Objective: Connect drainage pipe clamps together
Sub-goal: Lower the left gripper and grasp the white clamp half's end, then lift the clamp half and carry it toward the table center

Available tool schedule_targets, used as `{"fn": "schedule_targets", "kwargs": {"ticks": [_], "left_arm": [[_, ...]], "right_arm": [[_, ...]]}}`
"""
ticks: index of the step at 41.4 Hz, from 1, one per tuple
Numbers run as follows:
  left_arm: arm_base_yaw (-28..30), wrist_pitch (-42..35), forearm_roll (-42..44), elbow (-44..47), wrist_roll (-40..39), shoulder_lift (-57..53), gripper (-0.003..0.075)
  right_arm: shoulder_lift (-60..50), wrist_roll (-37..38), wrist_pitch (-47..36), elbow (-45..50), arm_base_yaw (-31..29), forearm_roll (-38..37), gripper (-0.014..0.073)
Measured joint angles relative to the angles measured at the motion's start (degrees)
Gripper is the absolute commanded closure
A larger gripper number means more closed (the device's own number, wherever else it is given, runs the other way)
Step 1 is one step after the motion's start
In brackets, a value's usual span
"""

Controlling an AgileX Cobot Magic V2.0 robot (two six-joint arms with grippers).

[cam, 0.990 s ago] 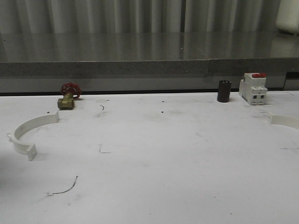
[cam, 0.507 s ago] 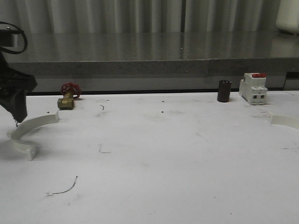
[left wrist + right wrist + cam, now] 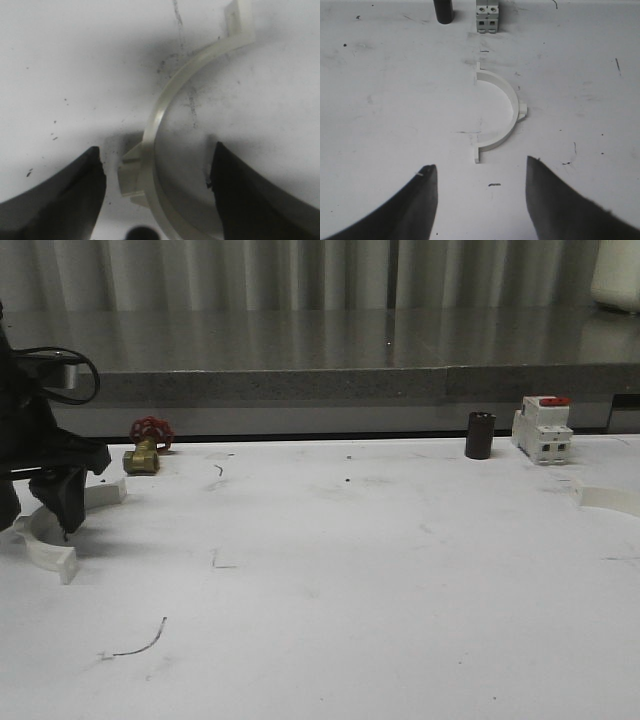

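Note:
One off-white half-ring drainage pipe clamp (image 3: 50,552) lies on the white table at the far left. My left gripper (image 3: 62,508) hangs right over it and hides its middle. In the left wrist view that clamp's band (image 3: 167,102) runs between the open fingers of the left gripper (image 3: 156,159), with a small lug beside it; neither finger touches it. The other clamp (image 3: 610,498) lies at the far right edge. In the right wrist view this second clamp (image 3: 507,100) lies flat beyond my open right gripper (image 3: 480,167), which holds nothing.
A brass valve with a red handwheel (image 3: 146,448) stands behind the left clamp. A black cylinder (image 3: 480,435) and a white breaker with a red top (image 3: 542,428) stand at the back right, just beyond the right clamp. A grey ledge runs behind the table.
My left arm came in from the left, moved right and dropped over the left clamp. Both clamps lie where they were.

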Motion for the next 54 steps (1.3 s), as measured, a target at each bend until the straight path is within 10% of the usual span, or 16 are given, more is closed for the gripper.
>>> {"fn": "schedule_targets", "kwargs": {"ticks": [22,39,54], "left_arm": [[0.00,-0.14,-0.09,0.00,0.00,0.00,0.0650],[-1.26,1.25,-0.63,-1.91,0.00,-0.73,0.0696],[-13.59,5.64,-1.22,-11.32,-8.02,-2.30,0.0696]], "right_arm": [[0.00,0.00,0.00,0.00,0.00,0.00,0.0165],[0.00,0.00,0.00,0.00,0.00,0.00,0.0165],[0.00,0.00,0.00,0.00,0.00,0.00,0.0165]]}}
